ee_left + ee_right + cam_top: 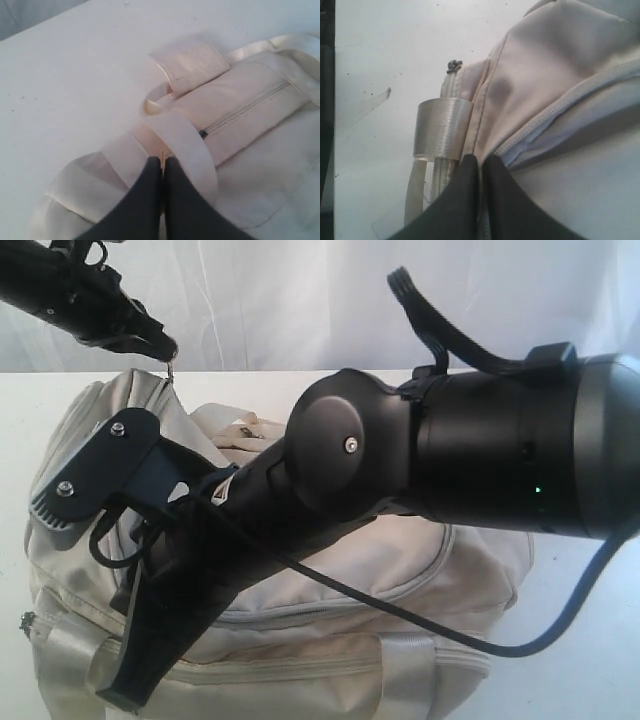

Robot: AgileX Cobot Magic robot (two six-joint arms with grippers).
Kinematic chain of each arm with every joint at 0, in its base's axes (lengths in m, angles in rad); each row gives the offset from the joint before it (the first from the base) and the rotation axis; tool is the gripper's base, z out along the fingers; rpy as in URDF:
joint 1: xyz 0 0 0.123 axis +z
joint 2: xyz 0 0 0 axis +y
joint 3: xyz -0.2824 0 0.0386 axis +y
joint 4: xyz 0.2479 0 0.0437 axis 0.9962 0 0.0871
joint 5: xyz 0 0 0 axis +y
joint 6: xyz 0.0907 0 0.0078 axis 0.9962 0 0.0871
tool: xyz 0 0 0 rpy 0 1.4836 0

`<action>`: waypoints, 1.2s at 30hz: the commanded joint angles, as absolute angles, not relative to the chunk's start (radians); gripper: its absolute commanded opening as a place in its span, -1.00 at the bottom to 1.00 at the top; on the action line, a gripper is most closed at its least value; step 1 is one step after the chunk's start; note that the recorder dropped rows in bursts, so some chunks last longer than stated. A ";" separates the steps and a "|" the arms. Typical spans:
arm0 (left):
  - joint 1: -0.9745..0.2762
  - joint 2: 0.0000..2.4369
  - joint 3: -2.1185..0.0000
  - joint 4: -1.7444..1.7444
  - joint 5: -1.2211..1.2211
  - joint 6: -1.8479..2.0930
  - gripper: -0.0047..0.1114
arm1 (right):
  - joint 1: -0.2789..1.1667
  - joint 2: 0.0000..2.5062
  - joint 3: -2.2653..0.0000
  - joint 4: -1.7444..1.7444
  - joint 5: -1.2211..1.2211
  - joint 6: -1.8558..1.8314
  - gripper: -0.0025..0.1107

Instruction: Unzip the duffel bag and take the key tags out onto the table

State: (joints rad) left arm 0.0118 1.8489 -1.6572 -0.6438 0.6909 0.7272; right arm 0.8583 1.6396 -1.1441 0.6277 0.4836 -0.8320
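Left fingers [156, 166] pinched the small metal zipper pull [171, 368]; right fingers [472, 166] clamped one end of the cream fabric duffel bag [330, 640] — if either grip slipped, the zipper would likely stall.

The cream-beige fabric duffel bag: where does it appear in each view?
Exterior view: duffel bag fills the lower middle, behind the right arm.
Left wrist view: bag just beyond the left gripper.
Right wrist view: bag just beyond the right gripper.
Shared landmark: plain white table.
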 commanded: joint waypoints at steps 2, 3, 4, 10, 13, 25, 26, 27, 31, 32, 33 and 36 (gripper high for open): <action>0.015 1.920 -1.711 -0.693 0.594 0.733 -0.92 | 0.867 1.637 -1.138 0.629 0.605 -0.830 -0.96; 0.015 1.921 -1.711 -0.693 0.600 0.733 -0.91 | 0.867 1.637 -1.138 0.629 0.605 -0.830 -0.96; 0.015 1.924 -1.711 -0.693 0.604 0.733 -0.86 | 0.867 1.637 -1.138 0.629 0.605 -0.830 -0.96; 0.015 1.904 -1.711 -0.687 0.643 0.733 0.17 | 0.867 1.637 -1.138 0.629 0.605 -0.830 -0.96; 0.015 1.860 -1.711 -0.649 0.712 0.685 0.50 | 0.867 1.637 -1.138 0.629 0.605 -0.825 -0.96; 0.053 1.391 -1.647 -0.329 0.982 0.319 -0.75 | 0.867 1.597 -1.162 0.624 0.629 -0.728 -0.87; 0.053 1.338 -1.615 -0.329 0.984 0.327 -0.89 | 0.867 1.590 -1.167 0.620 0.632 -0.719 -0.81; 0.053 1.286 -1.576 -0.335 0.984 0.340 -0.92 | 0.867 1.579 -1.176 0.615 0.634 -0.705 -0.71; 0.053 1.076 -1.392 -0.358 0.973 0.344 -0.92 | 0.867 1.534 -1.201 0.564 0.670 -0.661 -0.20; 0.053 1.021 -1.336 -0.367 0.965 0.344 -0.92 | 0.867 1.521 -1.207 0.534 0.683 -0.641 -0.06; 0.053 0.968 -1.278 -0.381 0.959 0.344 -0.92 | 0.867 1.507 -1.217 0.487 0.700 -0.614 0.04; 0.047 0.820 -1.114 -0.421 0.933 0.344 -0.92 | 0.867 1.467 -1.243 0.269 0.776 -0.468 0.07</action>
